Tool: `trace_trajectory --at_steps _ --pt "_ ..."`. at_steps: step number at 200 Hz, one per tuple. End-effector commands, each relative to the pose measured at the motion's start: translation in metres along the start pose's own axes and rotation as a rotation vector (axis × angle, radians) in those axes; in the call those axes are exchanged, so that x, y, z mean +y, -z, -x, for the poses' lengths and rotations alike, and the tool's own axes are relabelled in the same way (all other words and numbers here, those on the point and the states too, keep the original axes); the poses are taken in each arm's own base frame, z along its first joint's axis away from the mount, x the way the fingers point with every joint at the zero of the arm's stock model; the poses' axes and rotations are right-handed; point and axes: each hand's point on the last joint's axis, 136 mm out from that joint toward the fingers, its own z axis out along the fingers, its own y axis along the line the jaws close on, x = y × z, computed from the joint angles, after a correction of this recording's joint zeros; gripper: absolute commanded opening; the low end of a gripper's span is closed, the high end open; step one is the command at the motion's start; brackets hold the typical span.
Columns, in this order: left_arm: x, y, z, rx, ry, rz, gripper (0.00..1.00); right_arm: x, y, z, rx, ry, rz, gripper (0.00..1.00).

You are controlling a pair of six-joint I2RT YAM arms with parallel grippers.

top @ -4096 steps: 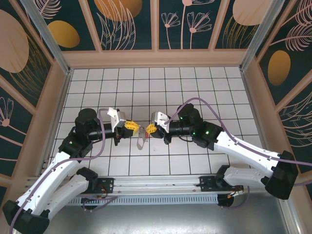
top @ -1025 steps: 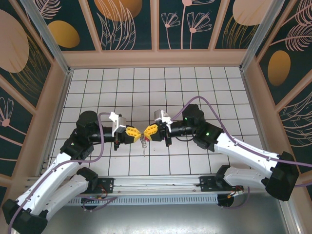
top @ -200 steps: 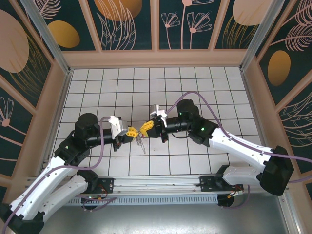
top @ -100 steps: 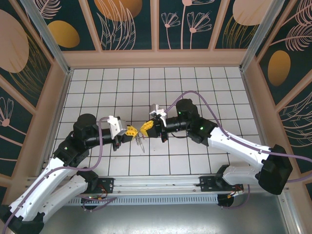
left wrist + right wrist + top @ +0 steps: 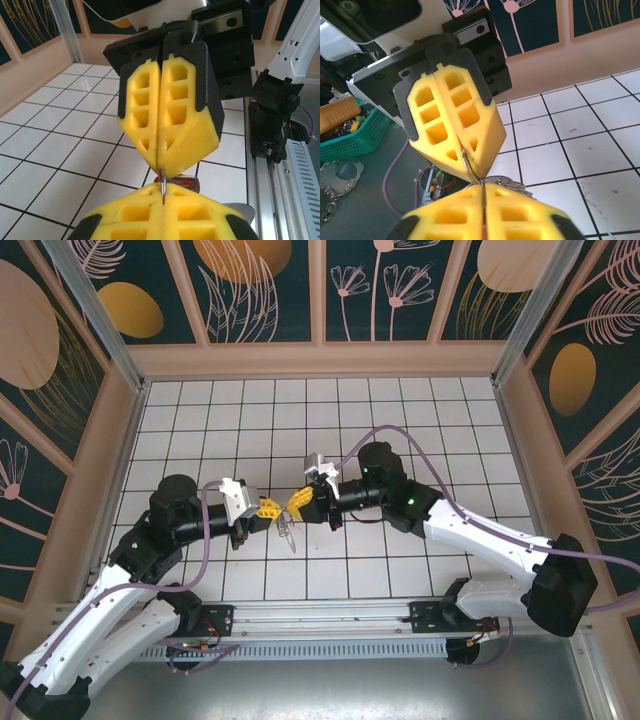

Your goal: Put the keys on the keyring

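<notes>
**Top external view.** I see the two arms meeting tip to tip above the middle of the tiled worktop [image 5: 400,420]. The left end effector [image 5: 270,510] comes in from the left and the right end effector [image 5: 297,502] from the right, and the two are almost touching. The keys [image 5: 288,533] hang in a small bunch just below and between the tips, clear of the tiles as far as I can judge.

**Left wrist view.** My own yellow pads are pressed together on a thin grey wire, the keyring [image 5: 163,184]. It rises straight from their seam to the tip of the right end effector, whose pads also look pressed together on it. A red-headed piece [image 5: 181,181] sits just behind the wire.

**Right wrist view.** The same pinch shows from the other side. The wire runs from the seam of the near pads up into the left end effector, with the silvery keys bunched just to its right.

**Risks, in my judgement.**
- The wire is slim and smooth. If either pinch slackens unevenly, the ring may swing or twist out of the other.
- Any key not fully threaded could then slide off and drop to the worktop.
- The tips sit so close that a small misaligned move may knock them together.
</notes>
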Motion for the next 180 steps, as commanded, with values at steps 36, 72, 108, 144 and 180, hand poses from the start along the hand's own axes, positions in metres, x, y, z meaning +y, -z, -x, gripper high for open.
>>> trace_trajectory --at_steps 36,72,108,144,180 --pt "-0.004 0.008 0.036 -0.128 -0.076 -0.008 0.00 0.003 0.009 -0.001 0.003 0.026 -0.031 0.34" --pt "-0.001 0.008 0.041 -0.144 -0.051 0.000 0.00 0.009 0.022 0.006 -0.025 0.134 -0.089 0.37" --pt "-0.006 0.009 0.048 -0.209 -0.009 -0.027 0.00 0.021 0.043 0.019 -0.090 0.296 -0.170 0.38" --pt "-0.011 0.008 0.047 -0.254 0.024 -0.069 0.00 0.041 0.047 0.033 -0.143 0.438 -0.133 0.31" --pt "-0.018 0.008 0.052 -0.285 0.038 -0.114 0.00 0.044 0.036 0.039 -0.148 0.508 -0.098 0.28"
